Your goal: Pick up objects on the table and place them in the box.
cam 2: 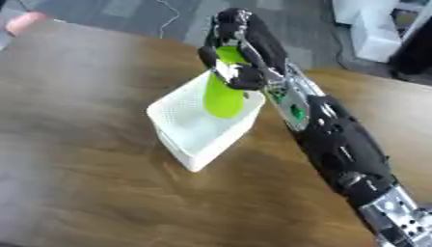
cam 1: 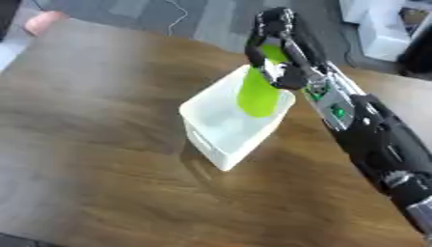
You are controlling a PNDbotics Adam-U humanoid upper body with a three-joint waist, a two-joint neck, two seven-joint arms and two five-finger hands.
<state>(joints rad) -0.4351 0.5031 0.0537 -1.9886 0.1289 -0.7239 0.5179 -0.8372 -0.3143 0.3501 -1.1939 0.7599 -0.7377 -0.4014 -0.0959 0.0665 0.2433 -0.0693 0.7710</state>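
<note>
A white plastic box (cam 1: 221, 144) stands on the brown wooden table (cam 1: 93, 125), near the middle. My right hand (cam 1: 278, 48) reaches in from the lower right and is curled round the top of a bright green elongated object (cam 1: 257, 94). The green object hangs upright, its lower end dipping inside the box's far right corner. Whether it touches the box floor is hidden. My left hand shows in neither view.
A pink rounded thing (cam 1: 40, 21) sits at the table's far left corner. White furniture (cam 1: 384, 29) stands beyond the table at upper right, over grey floor with a cable (cam 1: 179, 17). Bare tabletop stretches left of and in front of the box.
</note>
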